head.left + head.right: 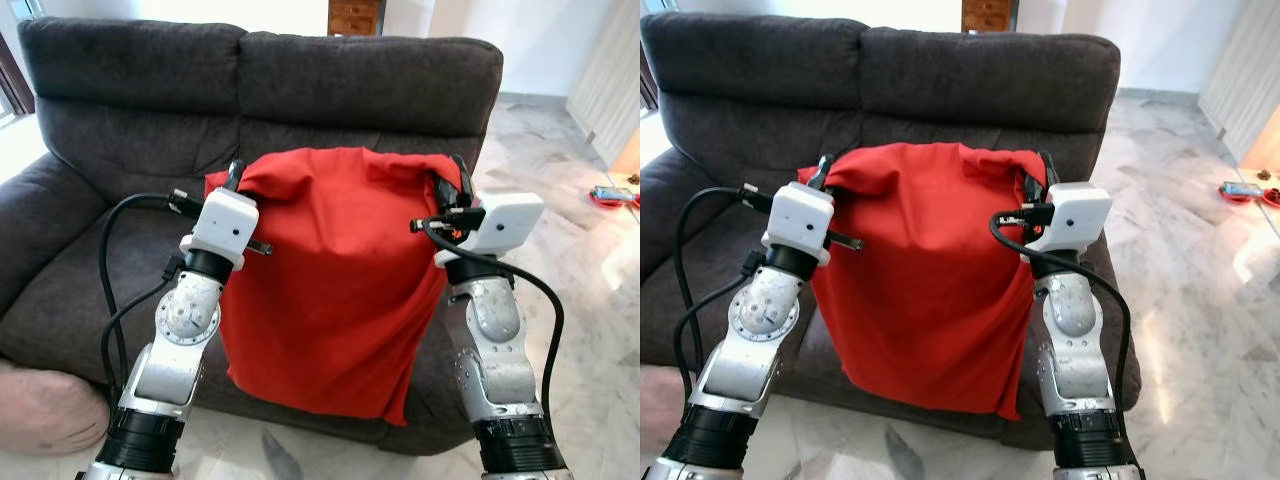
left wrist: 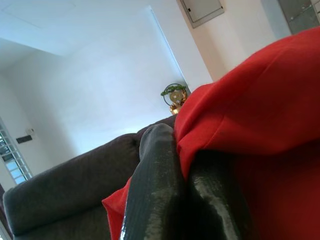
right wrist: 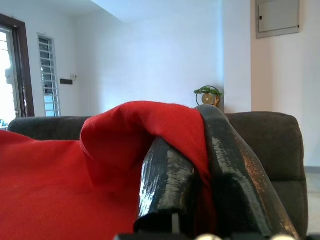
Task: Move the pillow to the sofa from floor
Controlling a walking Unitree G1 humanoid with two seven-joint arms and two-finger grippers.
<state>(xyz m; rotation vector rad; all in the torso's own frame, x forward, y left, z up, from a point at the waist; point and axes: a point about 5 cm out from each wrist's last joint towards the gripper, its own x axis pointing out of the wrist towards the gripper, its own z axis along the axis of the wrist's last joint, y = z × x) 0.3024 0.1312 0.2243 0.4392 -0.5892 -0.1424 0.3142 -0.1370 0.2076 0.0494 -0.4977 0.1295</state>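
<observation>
Nearest the camera, two silver arms rise from the bottom of the head views, with black cables looping beside them. The left end effector [image 1: 236, 178] is clamped on the upper left corner of the red pillow [image 1: 330, 280], its black fingers [image 2: 160, 200] pressed together over a fold of the cloth. The right end effector [image 1: 458, 180] is clamped on the upper right corner in the same way, red fabric pinched between its fingers [image 3: 170, 185]. The pillow hangs upright between the two, held in the air in front of the dark grey sofa [image 1: 130, 120], its lower edge over the front of the seat. A pink cushion [image 1: 45, 410] lies on the marble floor [image 1: 580, 290] by the sofa's left end. Behind the sofa stands a white wall [image 3: 150, 55].
</observation>
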